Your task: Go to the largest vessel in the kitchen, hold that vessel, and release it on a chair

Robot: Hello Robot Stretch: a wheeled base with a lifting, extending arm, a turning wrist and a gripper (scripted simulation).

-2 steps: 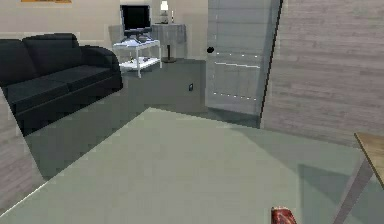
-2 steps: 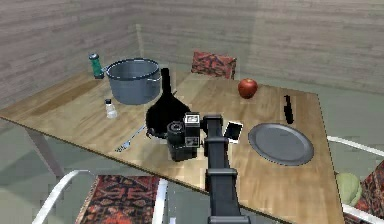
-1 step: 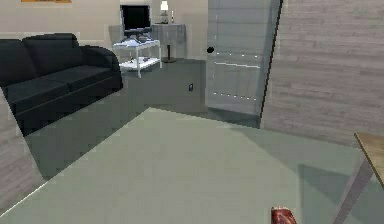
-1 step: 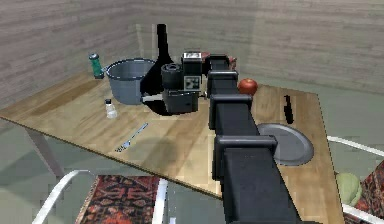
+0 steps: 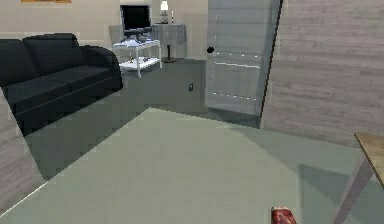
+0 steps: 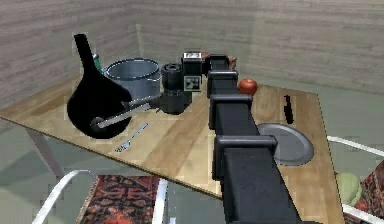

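On the smooth, plank-grained wooden table (image 6: 180, 150) we see the vessel (image 6: 100, 95). It is a glossy black vase with a bulbous teardrop body and a thin neck, standing upright near the arm side view's left, its long axis vertical and the neck pointing up with a slight lean leftward. Just behind it sits a round grey metal pot (image 6: 133, 75). The gripper (image 6: 103, 122) lies with its thin grey fingers at the vase's base, and we cannot tell how the fingers stand or whether they hold anything.

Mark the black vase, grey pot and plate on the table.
black vase (image 6: 90, 98), arm side view, on its round belly
grey pot (image 6: 138, 84), arm side view, on its outer wall
plate (image 6: 290, 146), arm side view, on its bare face
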